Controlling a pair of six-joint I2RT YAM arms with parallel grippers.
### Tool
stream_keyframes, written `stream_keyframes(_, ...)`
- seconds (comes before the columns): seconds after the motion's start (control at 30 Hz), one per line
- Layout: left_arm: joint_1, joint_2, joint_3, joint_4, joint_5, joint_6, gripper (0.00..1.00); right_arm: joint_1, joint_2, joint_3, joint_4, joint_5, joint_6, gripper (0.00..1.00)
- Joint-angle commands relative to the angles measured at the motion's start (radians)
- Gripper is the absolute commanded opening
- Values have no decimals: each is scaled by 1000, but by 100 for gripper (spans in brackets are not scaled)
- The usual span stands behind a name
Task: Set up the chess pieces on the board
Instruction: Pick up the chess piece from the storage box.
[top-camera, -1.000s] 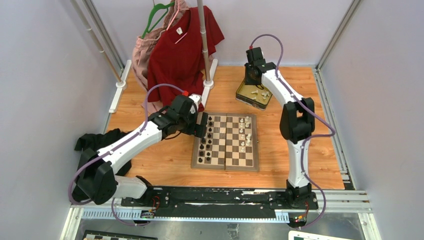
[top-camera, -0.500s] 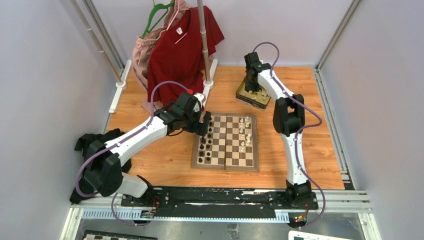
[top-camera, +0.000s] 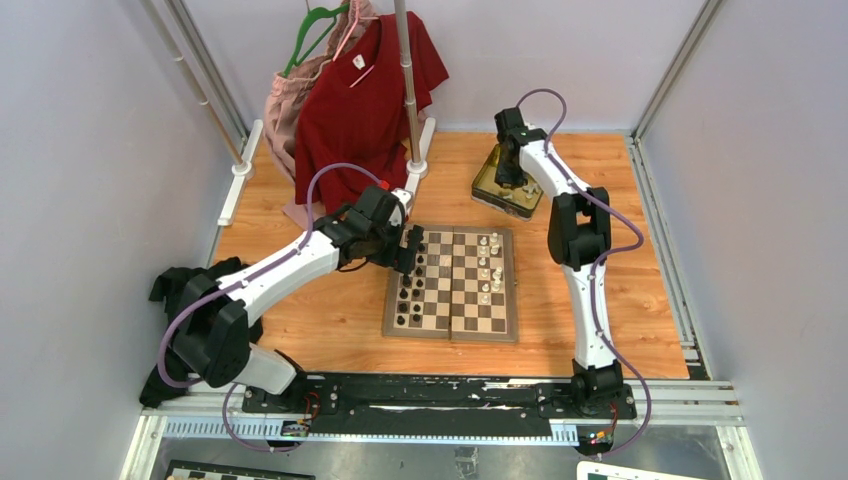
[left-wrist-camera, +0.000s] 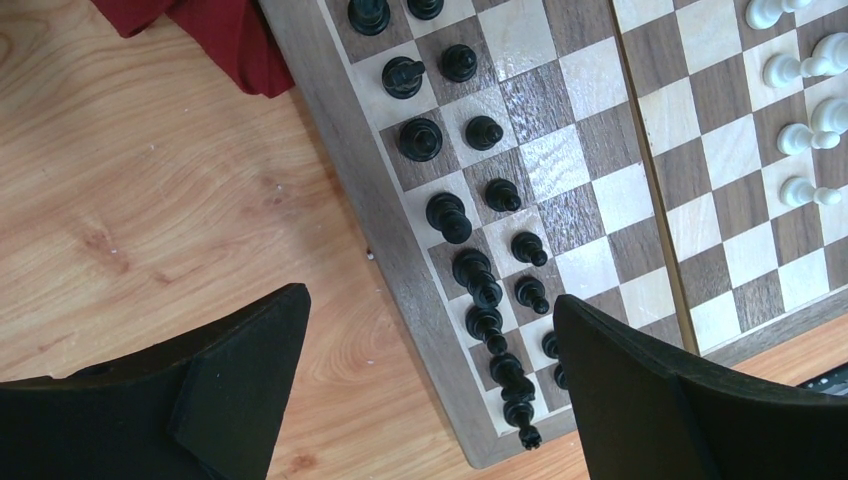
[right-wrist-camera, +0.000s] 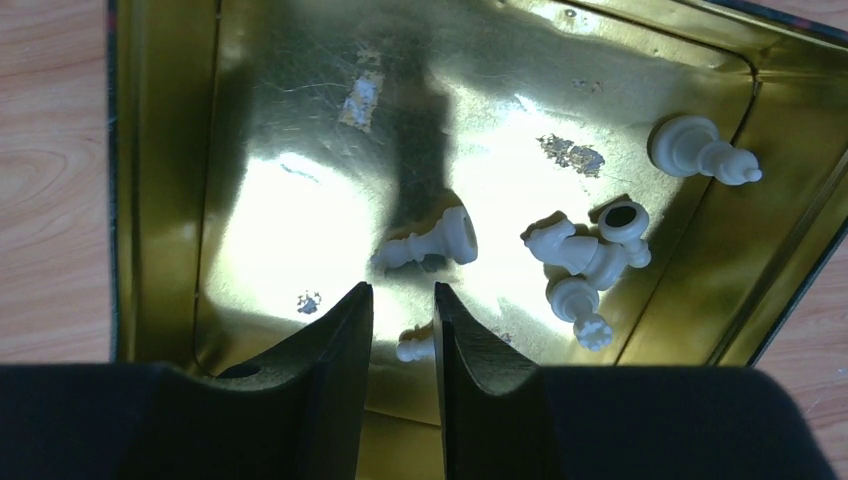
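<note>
Top: left gripper (top-camera: 412, 250) over board (top-camera: 450, 333) left edge, above black pieces (top-camera: 410, 287). right gripper (top-camera: 512, 180) down in tin (top-camera: 497, 197). Some white pieces (top-camera: 490, 268) on board's right side.
Left wrist: jaws spread wide, empty.
Right wrist: narrow gap; one white piece (right-wrist-camera: 413, 347) lies in it, grip unclear; others loose just beyond fingertips.

Counting the chess set
One board (top-camera: 451, 283) is carrying about sixteen black figures (left-wrist-camera: 447, 215), in two rows of eight, and roughly ten white chess pieces (left-wrist-camera: 790, 70); six more white ones are lying in the single gold tin (right-wrist-camera: 160, 200).
</note>
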Motion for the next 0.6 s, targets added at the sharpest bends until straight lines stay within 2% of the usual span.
stream_keyframes(0.0,1,16,35,6,2,18,98,-28,42,20,-27,21,43,33)
stream_keyframes(0.57,5,50,53,5,2,27,98,-71,79,83,-29,54,27,36)
